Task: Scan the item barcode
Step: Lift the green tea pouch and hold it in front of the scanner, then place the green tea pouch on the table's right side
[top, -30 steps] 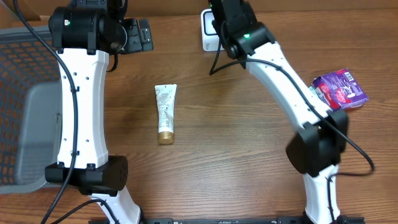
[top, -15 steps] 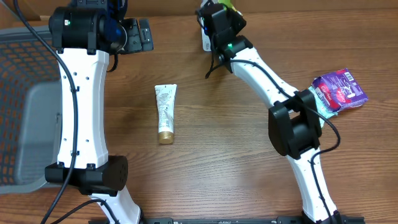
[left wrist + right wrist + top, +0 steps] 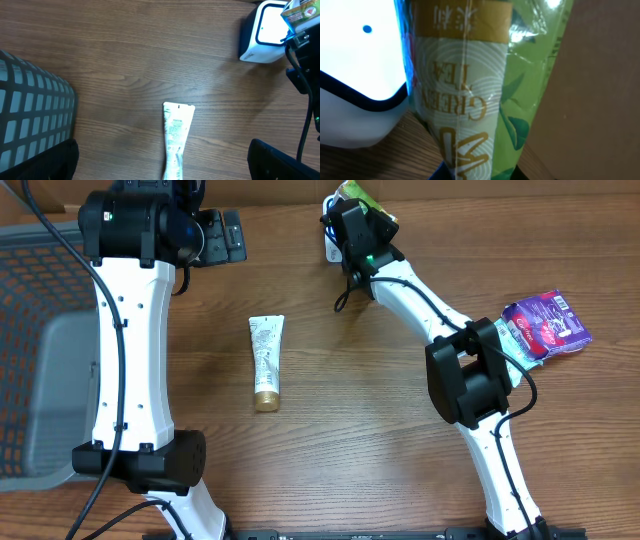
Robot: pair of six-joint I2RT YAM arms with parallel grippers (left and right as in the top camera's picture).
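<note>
Scanning step is in hand: right gripper (image 3: 352, 210) is clamped narrow on the green tea packet (image 3: 465, 100) and holds it at the far edge of the table (image 3: 350, 430), just beside the white scanner (image 3: 333, 242). In the right wrist view the packet's printed face sits right next to the lit scanner window, touching or nearly so; can't tell which. No barcode visible on the face shown, so I can't say whether the code is toward the window.

Next move, my read: small wrist roll or slide to put the barcode square to the window, then hold for the read. Fine adjustment only, no big travel.

Room:
- Scanner and the table's far edge box the packet in; safest retreat is back toward the robot.
- Left gripper (image 3: 228, 235) hangs with jaws wide and nothing in them, well left of the scanner, out of the way.
- Tube (image 3: 266, 363) lies mid-table, well apart.
- Purple packet (image 3: 546, 323) sits close to the right arm's elbow, watch it on retract.
- Basket (image 3: 40, 350) at far left, no conflict.
</note>
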